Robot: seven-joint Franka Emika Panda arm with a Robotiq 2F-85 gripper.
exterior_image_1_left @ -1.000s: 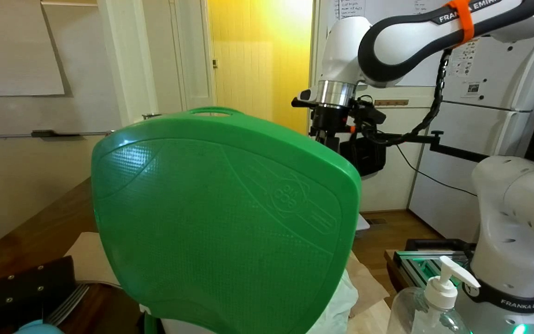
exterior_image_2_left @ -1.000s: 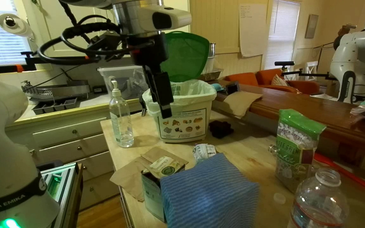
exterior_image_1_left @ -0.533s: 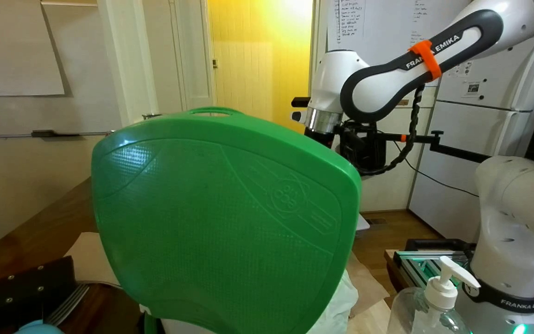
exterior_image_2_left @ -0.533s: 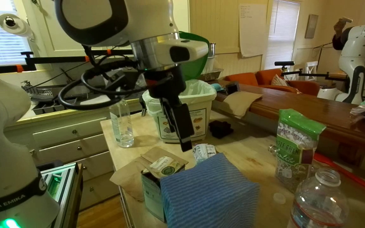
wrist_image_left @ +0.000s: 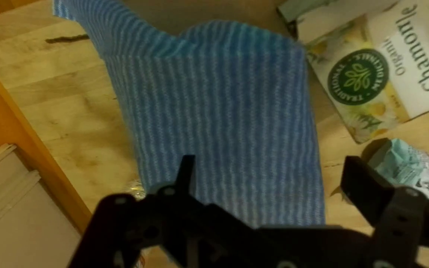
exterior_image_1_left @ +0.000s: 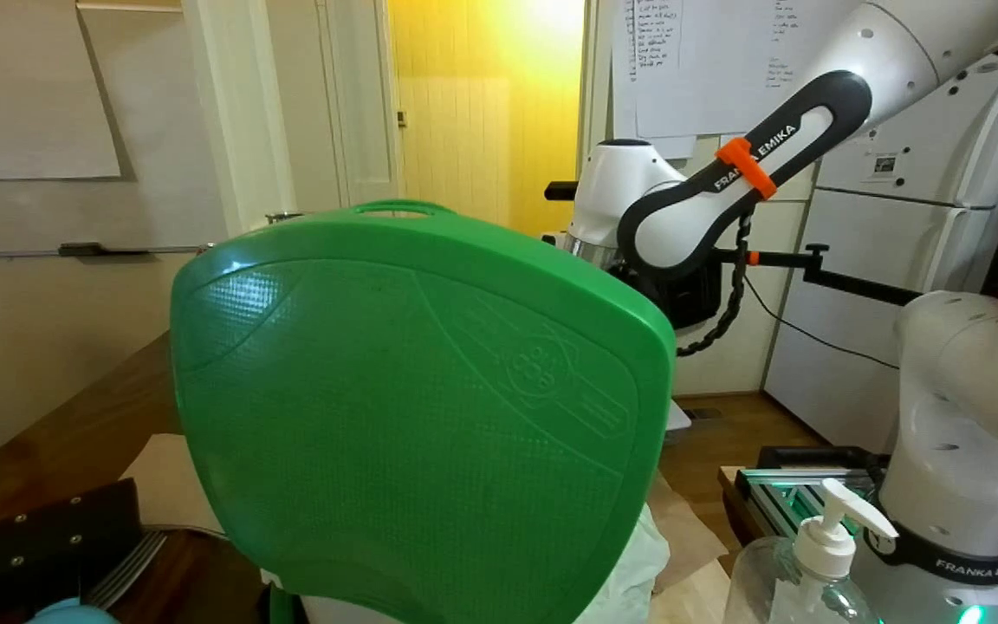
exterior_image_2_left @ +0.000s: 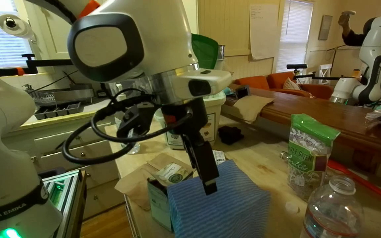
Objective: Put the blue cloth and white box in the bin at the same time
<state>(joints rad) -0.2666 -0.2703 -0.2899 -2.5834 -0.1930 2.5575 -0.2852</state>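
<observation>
The blue cloth is draped over a box-shaped thing on the wooden table and covers it. A partly white box can be made out beside the cloth. My gripper points down above the cloth, in front of the bin. In the wrist view the gripper stands wide open, one finger over the cloth and the other past its right edge, with nothing held. The bin's green lid stands raised and hides the gripper in that exterior view.
A chamomile box stands right beside the cloth, with brown paper behind it. A crumpled wrapper lies near one finger. A lentil bag and a clear bottle stand across the table. A pump bottle is by the bin.
The arm has come down and away from the bin, bringing my gripper from in front of the bin to above the cloth. Cloth, boxes and bin have stayed in place.
</observation>
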